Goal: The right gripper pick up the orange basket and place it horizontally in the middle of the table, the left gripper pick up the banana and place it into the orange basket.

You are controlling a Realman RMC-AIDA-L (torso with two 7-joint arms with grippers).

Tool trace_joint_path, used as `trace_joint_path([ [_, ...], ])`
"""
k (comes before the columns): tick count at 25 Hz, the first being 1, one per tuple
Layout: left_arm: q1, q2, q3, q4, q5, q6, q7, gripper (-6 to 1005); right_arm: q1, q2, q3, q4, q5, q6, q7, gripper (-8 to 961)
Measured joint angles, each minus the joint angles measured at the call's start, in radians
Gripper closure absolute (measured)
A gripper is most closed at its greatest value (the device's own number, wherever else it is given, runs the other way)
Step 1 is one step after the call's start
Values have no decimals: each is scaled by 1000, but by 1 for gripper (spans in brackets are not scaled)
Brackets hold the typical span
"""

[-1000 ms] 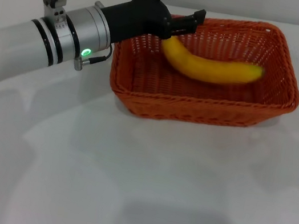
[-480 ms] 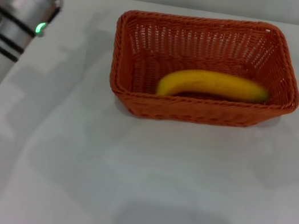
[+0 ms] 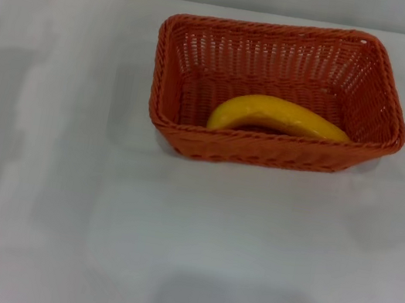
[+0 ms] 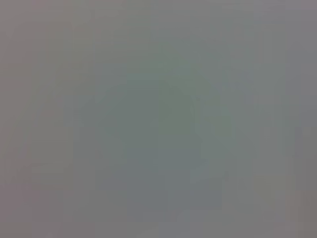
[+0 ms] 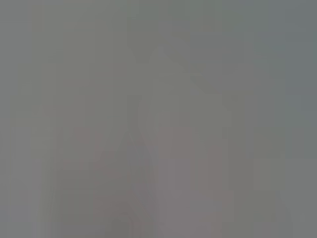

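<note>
Although you will look for both grippers, neither the left gripper nor the right gripper appears in the head view, and both wrist views give you only a flat grey blur, so you cannot tell whether either pair of fingers is wide, narrow or holding anything. All you get of the robot is a sliver of dark shape at the far upper left corner and another at the lower left edge, too little to identify. With no gripper visible, you cannot place the task's things against one.

Moving out to the work itself, you see the large rectangular orange-red woven basket [image 3: 269, 149] standing upright on the plain white glossy tabletop [image 3: 171, 240], towards the far side and a little right of centre, its long sides running left to right. Inside it lies the smooth curved yellow banana [image 3: 275, 116], resting on the basket floor against the near wall, arched upward, its ends pointing left and right.
</note>
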Motion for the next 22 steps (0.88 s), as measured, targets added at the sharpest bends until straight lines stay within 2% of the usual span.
trace_joint_path([
  [4, 50, 0, 0, -2, -68, -49, 38, 134, -1, 0, 1, 0, 15, 42, -3, 95],
  [9, 107, 2, 0, -7, -81, -113, 51, 135, -2, -2, 18, 0, 39, 138, -67, 96],
  [16, 141, 3, 0, -21, -82, -140, 53, 137, -10, -1, 141, 1, 40, 272, -225, 95],
  [22, 144, 4, 0, -21, -79, -176, 53, 138, -17, 2, 267, 54, 41, 284, -468, 96],
])
